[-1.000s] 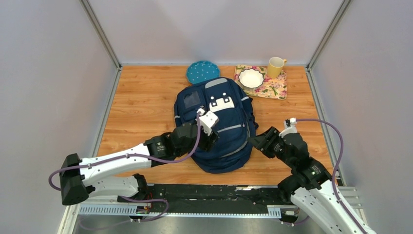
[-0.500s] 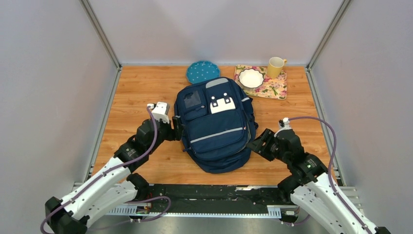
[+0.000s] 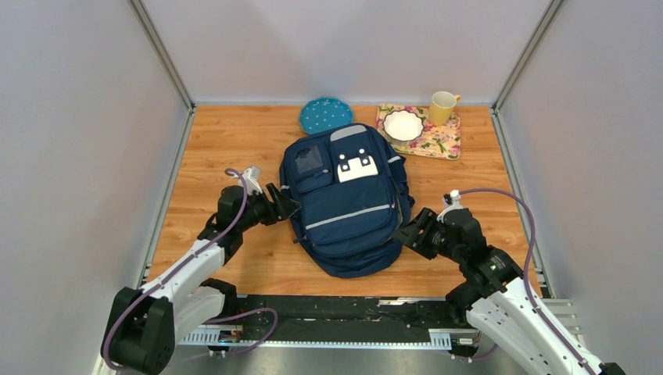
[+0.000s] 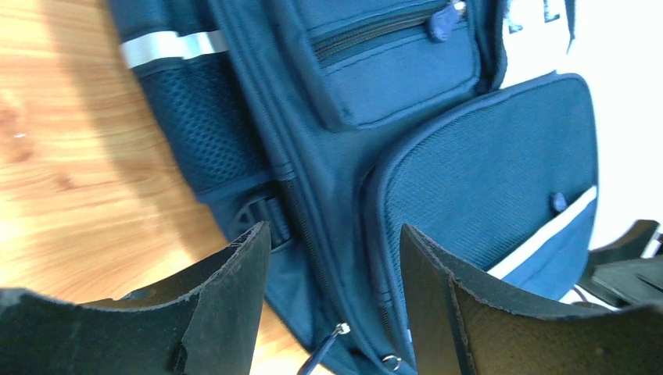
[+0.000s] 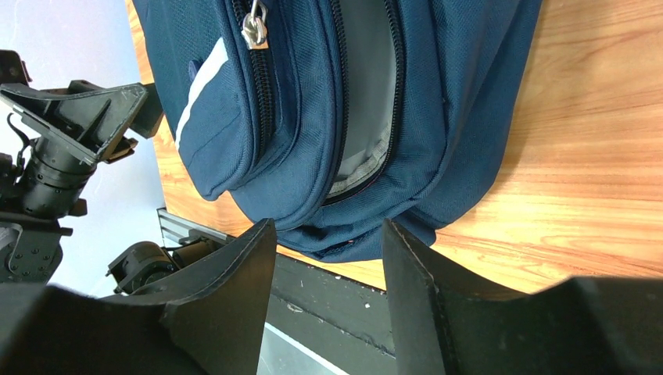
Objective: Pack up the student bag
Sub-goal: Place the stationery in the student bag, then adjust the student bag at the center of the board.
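Student bag (image 3: 348, 205) flat at mid worktop (image 3: 227, 148), front up; left hand (image 3: 283, 205) just beside its left flank, jaws apart, empty; right hand (image 3: 403, 233) by its near right corner, likewise apart, empty

Even, diffuse lighting from above; a sharp overview and softer close-up wrist views.

In the top view the orange-brown wooden tabletop (image 3: 227, 148) is bright and crisp, with only short, soft shadows beside the large navy blue fabric backpack (image 3: 348, 207) and under the arms. In the left wrist view the background at upper right burns out to white and a pale sheen lies on the wood. The black fingers (image 4: 231, 297) of the left gripper (image 4: 335, 234) look slightly soft, as do those of the right gripper (image 5: 327, 230). There the wood darkens along the backpack's edge.
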Available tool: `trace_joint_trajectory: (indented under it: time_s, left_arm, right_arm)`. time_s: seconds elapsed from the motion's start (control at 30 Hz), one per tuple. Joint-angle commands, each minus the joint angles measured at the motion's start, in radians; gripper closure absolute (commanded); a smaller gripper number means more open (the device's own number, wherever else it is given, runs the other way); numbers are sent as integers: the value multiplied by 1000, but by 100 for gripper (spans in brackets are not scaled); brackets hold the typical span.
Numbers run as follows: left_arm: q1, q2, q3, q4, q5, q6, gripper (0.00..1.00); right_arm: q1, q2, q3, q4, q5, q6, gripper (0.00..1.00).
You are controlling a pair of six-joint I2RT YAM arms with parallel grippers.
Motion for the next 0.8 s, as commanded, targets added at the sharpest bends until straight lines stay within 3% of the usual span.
trace_joint_trajectory:
  time_s: [0.0, 0.23, 0.43, 0.77]
  left_arm:
    - [8, 63, 0, 237, 108, -86, 33]
    - [22, 187, -6, 322, 110, -101, 34]
    - [28, 187, -49, 356, 64, -89, 35]
    - [36, 293, -107, 519, 114, -149, 36]
  right_arm:
    - [-3, -9, -9, 33, -8, 12, 45]
    - [-5, -7, -6, 36, -10, 3, 46]
    - [-3, -18, -2, 31, -13, 0, 46]
    - [-5, 8, -13, 43, 8, -8, 46]
